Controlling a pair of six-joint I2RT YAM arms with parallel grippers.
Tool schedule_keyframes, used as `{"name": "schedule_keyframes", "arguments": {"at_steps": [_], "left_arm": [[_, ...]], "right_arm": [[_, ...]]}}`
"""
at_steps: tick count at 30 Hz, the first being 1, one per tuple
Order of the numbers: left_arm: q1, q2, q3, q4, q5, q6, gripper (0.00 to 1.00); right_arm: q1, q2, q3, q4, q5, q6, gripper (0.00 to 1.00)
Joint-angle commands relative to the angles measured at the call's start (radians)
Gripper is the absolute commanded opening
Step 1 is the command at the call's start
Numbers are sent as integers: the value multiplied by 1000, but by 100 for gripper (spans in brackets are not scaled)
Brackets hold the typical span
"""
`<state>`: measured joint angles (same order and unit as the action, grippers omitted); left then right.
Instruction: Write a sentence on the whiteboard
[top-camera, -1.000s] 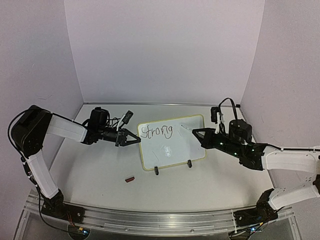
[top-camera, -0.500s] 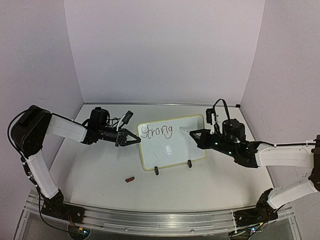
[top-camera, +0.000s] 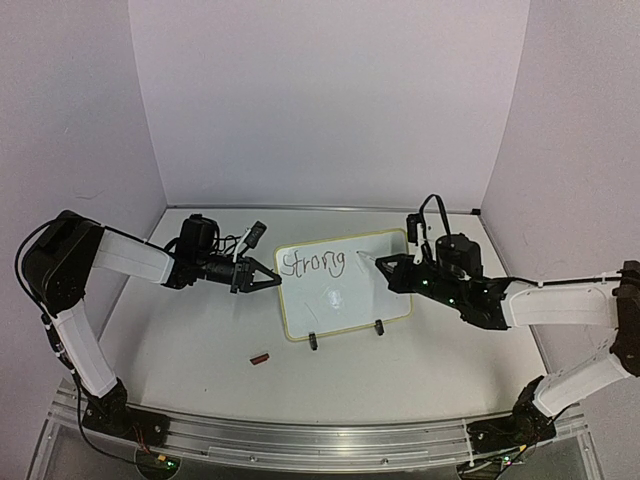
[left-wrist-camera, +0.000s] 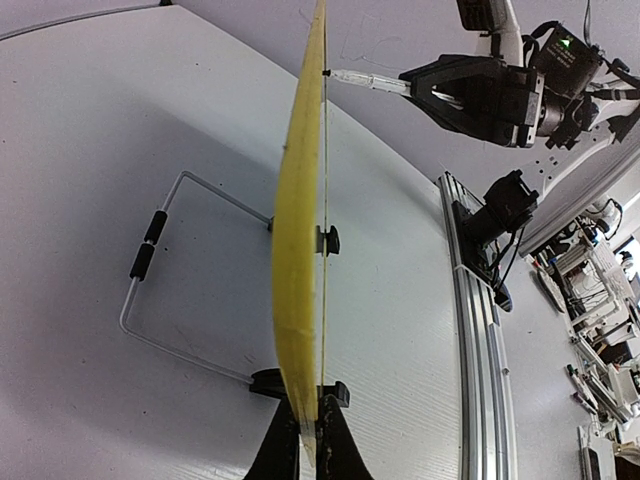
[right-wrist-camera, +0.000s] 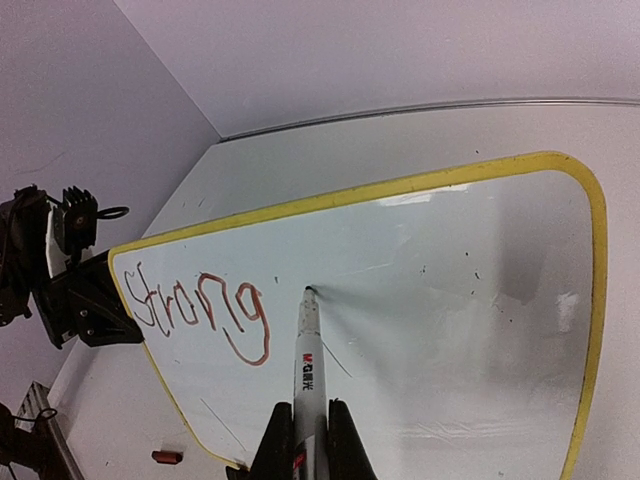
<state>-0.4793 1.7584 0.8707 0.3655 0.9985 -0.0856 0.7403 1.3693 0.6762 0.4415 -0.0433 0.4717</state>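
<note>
Two clamped grippers: the left gripper (top-camera: 272, 281) pinches the left edge of the propped whiteboard (right-wrist-camera: 480, 290), while the right gripper (right-wrist-camera: 308, 440) holds the marker (right-wrist-camera: 306, 350) along its fingers, tip touching the board just right of the sentence (right-wrist-camera: 200, 310), so far "Strong".

board (left-wrist-camera: 296, 250): edge-on from the left wrist, its face unreadable there
marker (right-wrist-camera: 307, 365): back end cut off by the bottom edge
red bit (top-camera: 261, 357): too small to name

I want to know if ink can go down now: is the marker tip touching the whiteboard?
Touching. The left wrist view looks edge-on along the whiteboard, and the marker tip meets its white face with no gap showing.
</note>
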Motion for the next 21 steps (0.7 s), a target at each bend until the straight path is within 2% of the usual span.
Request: {"name": "schedule_keyframes", "arguments": {"at_steps": [1, 21], "left_arm": [[-15, -12, 11, -71, -37, 46, 0], [-14, -11, 14, -71, -37, 46, 0]], "right_arm": [[0, 3, 23, 28, 29, 7, 0], [0, -31, -63, 37, 13, 66, 0]]}}
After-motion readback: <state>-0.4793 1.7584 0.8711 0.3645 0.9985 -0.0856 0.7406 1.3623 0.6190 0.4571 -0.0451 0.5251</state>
